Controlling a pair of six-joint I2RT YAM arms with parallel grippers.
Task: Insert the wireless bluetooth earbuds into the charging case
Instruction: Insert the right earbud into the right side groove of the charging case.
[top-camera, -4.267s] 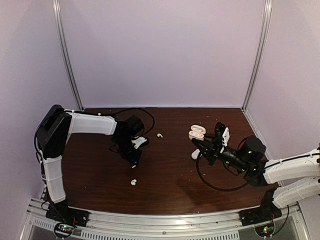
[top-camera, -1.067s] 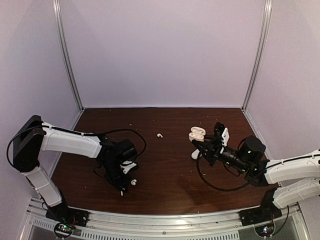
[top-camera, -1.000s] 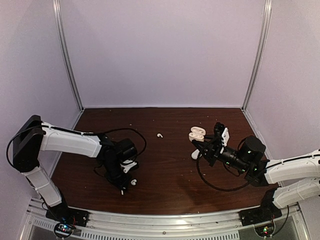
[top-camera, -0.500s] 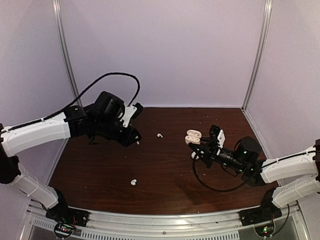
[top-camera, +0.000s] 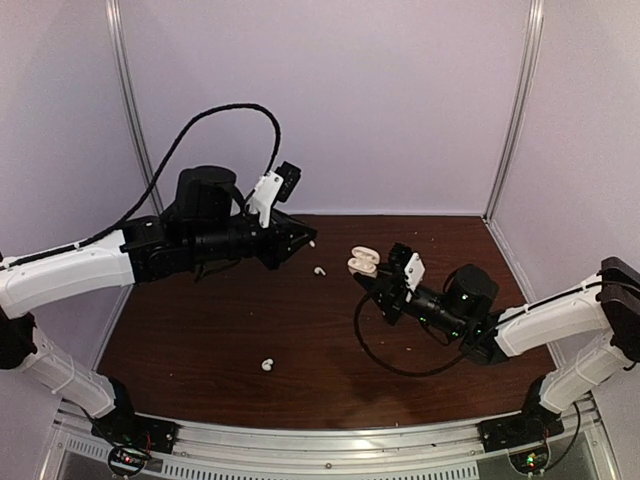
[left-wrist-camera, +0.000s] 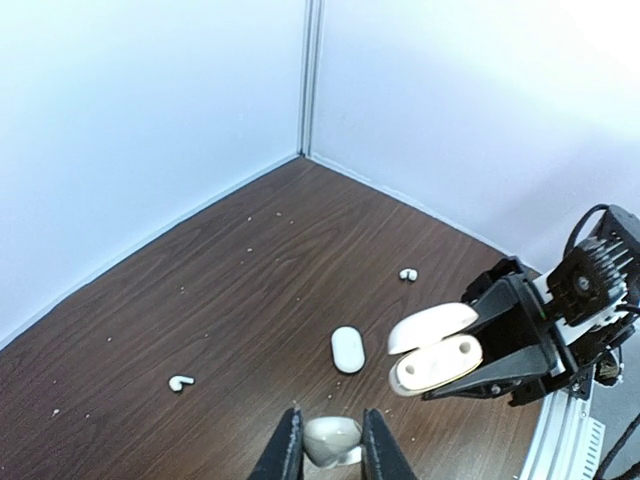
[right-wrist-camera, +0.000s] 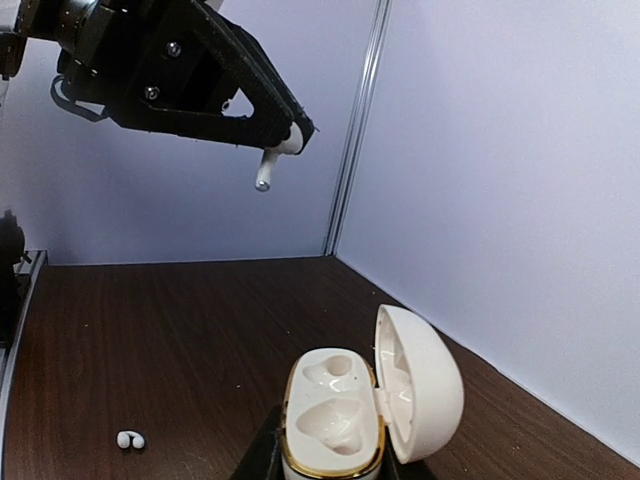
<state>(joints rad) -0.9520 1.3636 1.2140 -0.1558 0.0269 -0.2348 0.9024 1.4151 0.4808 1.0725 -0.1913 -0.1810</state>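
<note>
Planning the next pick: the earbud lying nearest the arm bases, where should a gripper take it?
Likely across its rounded head, from straight above: the earbud lies flat on the table, so only its sides offer two fingers a hold.

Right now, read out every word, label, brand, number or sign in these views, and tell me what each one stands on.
No text can be read in any view.
Open charging case: plain white with a gold rim, no print.
Closed case on the table: plain white, no print.
Earbud in the left tool: no mark seen.
Boards at the arm bases: too small to read.
</note>
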